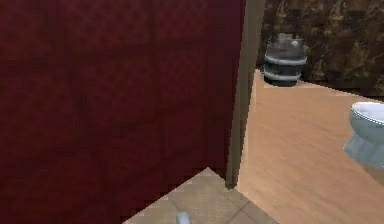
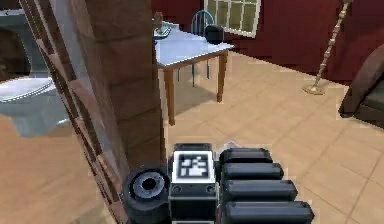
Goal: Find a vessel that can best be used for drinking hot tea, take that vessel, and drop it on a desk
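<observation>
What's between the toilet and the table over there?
In the arm side view, the end of a brown wall stands between the toilet and the table, splitting the two rooms.

A matt, dark red wall (image 1: 100,100) with a faint woven pattern meets a tan tiled floor (image 1: 300,140); the white toilet (image 1: 368,128) shines glossy. Elsewhere, a rough brick pillar (image 2: 120,80) and a wooden-legged table (image 2: 190,52).

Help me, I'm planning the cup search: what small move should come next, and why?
Probably turn toward the arm side: a dark red wall blocks the way ahead, while a white-topped wooden-legged table carrying a small dark rounded object stands out there, worth checking.
</observation>
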